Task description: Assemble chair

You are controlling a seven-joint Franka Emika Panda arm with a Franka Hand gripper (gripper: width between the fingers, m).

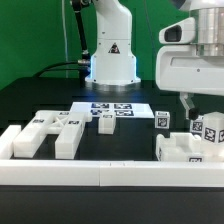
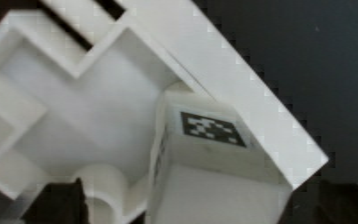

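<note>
Gripper (image 1: 190, 104): you have it low at the exterior view's right, just above the right-hand cluster. Its fingers are dark and blurred in both views, but they are spread, not pressed together or pinching anything.
Right-hand cluster (image 1: 190, 146): several blocky white chair parts bunched together here, tags facing various ways. The wrist view fills with one of them, an angular white body with a square tag (image 2: 208, 128) on one face.
Forked part (image 1: 45, 132): lies flat at the exterior view's left, well apart from the gripper, with its prongs toward the front rail.
Short block (image 1: 107, 123): sits alone just in front of the marker board (image 1: 115, 106).
Tagged block (image 1: 163, 118): stands between the marker board and the right-hand cluster.
Handling: expect stiff, light, moulded plastic that will not flex. The smooth faces look likely to slip or twist under an off-centre pinch.
Where to grip: close on two flat, parallel faces across a narrow wall or leg, near the part's middle. Avoid the slanted edges seen in the wrist view.
Risk: the clustered parts lie close together, so a descending finger may nudge a neighbour.
Containers: you have no bin, tray or box in view. The parts lie loose on the black table (image 1: 30, 100), bounded at the front by the white border rail (image 1: 100, 172).
</note>
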